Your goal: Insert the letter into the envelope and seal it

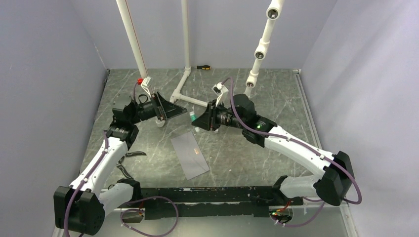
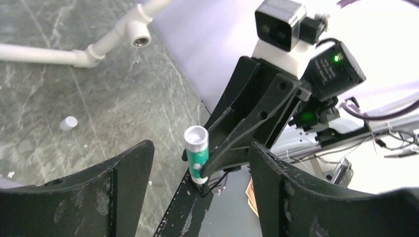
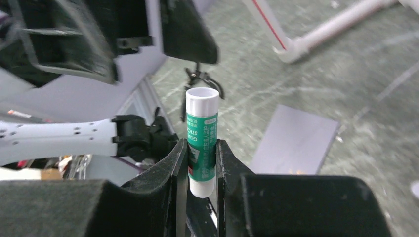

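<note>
Between the right fingers (image 3: 179,170), narrowly closed, sits a green glue stick (image 3: 201,143), clamped across its body with the open white end clear. Likely readied for the flap. Left fingers (image 2: 126,182) stand wide, holding nothing, facing the stick. 1 small white cap (image 2: 68,123) lies loose. Envelope (image 1: 190,155) lies flat, well below both, between the arms; letter not plainly seen, possibly inside. Tabletop (image 1: 237,158) scuffed grey-green; lilac walls (image 1: 44,74), white pipes (image 1: 185,94).

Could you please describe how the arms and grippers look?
The left arm and right arm have white links joined by black joint housings, with purple cables running along them. The left gripper and right gripper are black with wedge-shaped fingers, scuffed inside. A green light glows near the right wrist.
</note>
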Action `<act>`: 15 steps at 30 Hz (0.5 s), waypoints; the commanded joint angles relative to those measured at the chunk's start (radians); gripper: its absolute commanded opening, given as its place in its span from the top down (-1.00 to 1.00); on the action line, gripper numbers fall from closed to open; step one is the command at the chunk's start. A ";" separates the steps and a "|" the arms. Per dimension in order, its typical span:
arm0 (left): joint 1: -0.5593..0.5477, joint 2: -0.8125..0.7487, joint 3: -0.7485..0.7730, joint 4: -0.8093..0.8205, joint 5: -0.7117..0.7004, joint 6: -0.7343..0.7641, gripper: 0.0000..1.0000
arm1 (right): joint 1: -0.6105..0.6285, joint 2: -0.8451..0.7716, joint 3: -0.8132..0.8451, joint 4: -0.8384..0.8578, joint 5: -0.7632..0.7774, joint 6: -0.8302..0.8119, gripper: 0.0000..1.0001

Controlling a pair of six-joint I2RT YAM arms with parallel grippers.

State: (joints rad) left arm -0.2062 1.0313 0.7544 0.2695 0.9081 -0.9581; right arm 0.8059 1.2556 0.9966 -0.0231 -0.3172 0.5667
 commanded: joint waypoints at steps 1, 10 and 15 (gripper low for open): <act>-0.001 -0.001 0.019 0.181 0.121 -0.039 -0.47 | 0.002 0.014 0.097 0.167 -0.189 -0.040 0.77; -0.018 -0.009 0.053 0.098 0.143 0.047 -0.09 | 0.003 0.091 0.170 0.186 -0.291 -0.050 0.74; -0.026 0.002 0.056 0.110 0.148 0.024 0.35 | 0.003 0.113 0.187 0.174 -0.316 -0.067 0.73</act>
State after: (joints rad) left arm -0.2234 1.0313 0.7700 0.3523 1.0248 -0.9390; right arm 0.8059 1.3670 1.1252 0.1005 -0.5766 0.5308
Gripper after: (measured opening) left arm 0.400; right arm 0.226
